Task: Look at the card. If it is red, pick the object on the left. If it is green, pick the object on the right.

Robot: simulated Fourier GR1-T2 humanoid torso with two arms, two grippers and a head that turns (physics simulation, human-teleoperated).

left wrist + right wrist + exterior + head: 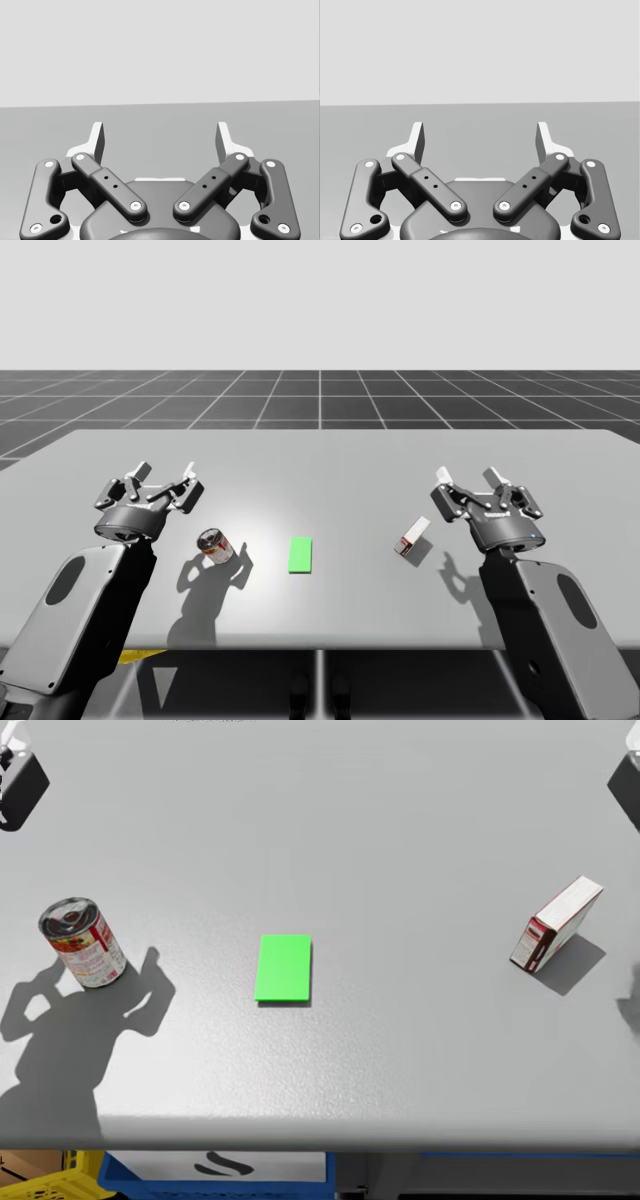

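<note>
Right end effector (470,485): fingers spread wide with nothing between them, held above the table (330,455) near its right edge, up and to the right of the white-and-red box (412,537). The card (301,554), midway between the left and right edges and nearer the front edge, is green. The box, toward the right edge, is therefore the target. Risk: the box appears to stand on a narrow face, slanted to the table edges. A finger landing on a corner would likely tip it or push it away, so align the fingers with its thin faces first. Risk: wrong selection. The left end effector (165,478), likewise open and empty, hangs near the red-labelled can (213,544) toward the left edge. Leave the can alone. Nothing lies between the right end effector and the box.
</note>
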